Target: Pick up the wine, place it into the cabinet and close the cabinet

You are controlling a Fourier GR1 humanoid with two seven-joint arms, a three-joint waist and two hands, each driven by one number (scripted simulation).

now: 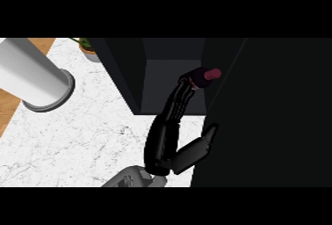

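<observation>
Stage: placing | we are seeing the left robot hand (pixel 170 132) stretching into the open cabinet (pixel 170 74), fingertips touching the wine (pixel 209 75) at its mouth, fingers extended, not clenched | remaining: letting go, closing door (pixel 266 110) | right robot hand unseen.

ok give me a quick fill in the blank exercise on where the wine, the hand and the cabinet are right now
1. The hand stretches its fingers toward the wine bottle at the open ____.
2. The wine bottle's visible cap is dark ____.
3. The counter has a white ____ pattern.
4. At the view's left a big grey ____ lies on the counter.

Missing words: cabinet; red; marble; cylinder.
</observation>
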